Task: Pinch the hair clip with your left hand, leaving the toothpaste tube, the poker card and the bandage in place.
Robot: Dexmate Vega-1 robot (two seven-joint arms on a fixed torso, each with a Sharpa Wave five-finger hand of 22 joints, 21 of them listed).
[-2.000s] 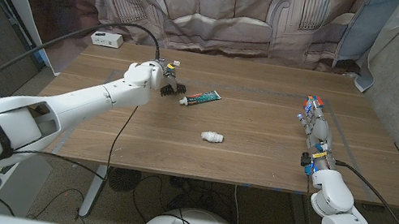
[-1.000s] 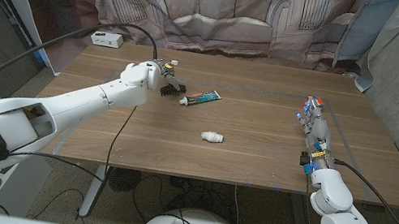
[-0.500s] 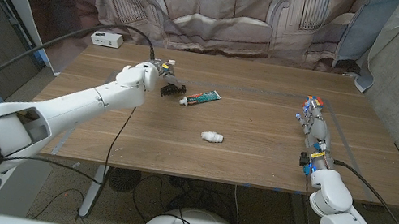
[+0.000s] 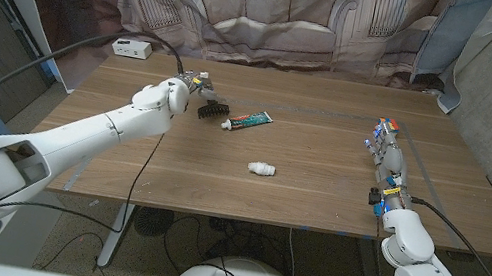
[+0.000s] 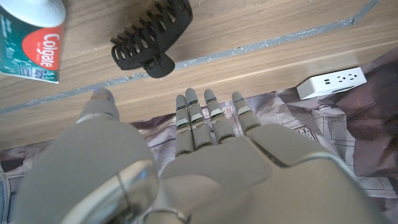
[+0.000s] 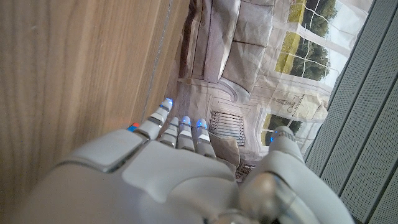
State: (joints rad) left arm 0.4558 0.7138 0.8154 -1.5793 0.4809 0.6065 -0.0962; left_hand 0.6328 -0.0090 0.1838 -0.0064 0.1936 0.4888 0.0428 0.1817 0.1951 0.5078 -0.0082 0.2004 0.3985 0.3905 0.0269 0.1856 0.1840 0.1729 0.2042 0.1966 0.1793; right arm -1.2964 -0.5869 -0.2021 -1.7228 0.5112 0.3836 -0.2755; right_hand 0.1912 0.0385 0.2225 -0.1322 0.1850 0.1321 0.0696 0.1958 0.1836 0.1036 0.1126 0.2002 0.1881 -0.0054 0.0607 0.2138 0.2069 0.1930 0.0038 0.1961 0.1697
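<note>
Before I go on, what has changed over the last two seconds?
The left hand has risen a little, off the hair clip, and now holds nothing, fingers apart. The clip lies on the table beside the toothpaste tube. The tube, the white bandage roll and the right hand have not moved.

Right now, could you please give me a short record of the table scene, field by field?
hair clip: black, on the table, free of the fingers
left robot hand: beside the clip, fingers apart, holding nothing
toothpaste tube: lying next to the clip
bandage: white roll, mid-table
right robot hand: at the table's right side, holding nothing
power strip: white, far left corner
</note>
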